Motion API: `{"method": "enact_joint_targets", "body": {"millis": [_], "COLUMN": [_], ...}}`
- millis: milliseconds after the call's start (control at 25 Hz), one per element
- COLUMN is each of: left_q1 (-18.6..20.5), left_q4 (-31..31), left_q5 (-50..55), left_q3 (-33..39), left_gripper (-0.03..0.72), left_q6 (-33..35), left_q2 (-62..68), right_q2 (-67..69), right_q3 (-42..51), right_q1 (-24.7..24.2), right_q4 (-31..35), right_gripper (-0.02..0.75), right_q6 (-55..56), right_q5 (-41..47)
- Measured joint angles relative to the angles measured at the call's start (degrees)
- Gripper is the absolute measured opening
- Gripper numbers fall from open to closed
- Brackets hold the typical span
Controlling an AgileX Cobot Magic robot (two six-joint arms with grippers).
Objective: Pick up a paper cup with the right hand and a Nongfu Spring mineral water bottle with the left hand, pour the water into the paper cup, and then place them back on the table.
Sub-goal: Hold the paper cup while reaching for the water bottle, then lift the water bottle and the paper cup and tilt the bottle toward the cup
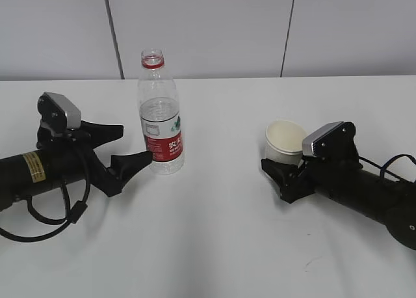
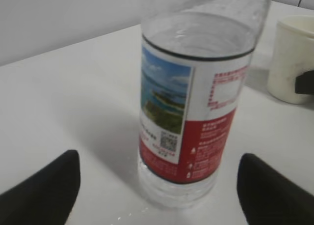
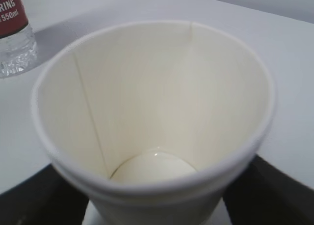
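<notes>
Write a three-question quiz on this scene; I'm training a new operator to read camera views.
1. True or false: the bottle has its cap on.
2. What flanks the cup? A) the right gripper's fingers B) the left gripper's fingers C) nothing
3. In the left wrist view, are the fingers pressing the bottle or apart from it?

Key
1. False: the neck is open.
2. A
3. Apart, with bare table showing on both sides.
</notes>
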Motion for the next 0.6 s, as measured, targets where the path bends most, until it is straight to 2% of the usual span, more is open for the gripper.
{"method": "enact_joint_targets", "body": {"millis": [240,600], "left_q1": [-2.95,-4.65], "left_q4": [0.86,-0.94], "left_q5": [0.0,-0.18], "left_q3": [-2.25,-6.71], "left_gripper": [0.594,0.594], "left_q6": [-0.21,-0.54], "left_q2": [1.49,4.32], "right_q2": [0.0,0.0], "right_q3": [0.0,-0.04], "right_q1": [0.0,0.0], "right_q4": [0.0,0.0], "right_gripper": [0.556,0.556], "right_q6": [0.0,0.0], "right_q5": [0.0,0.0]}}
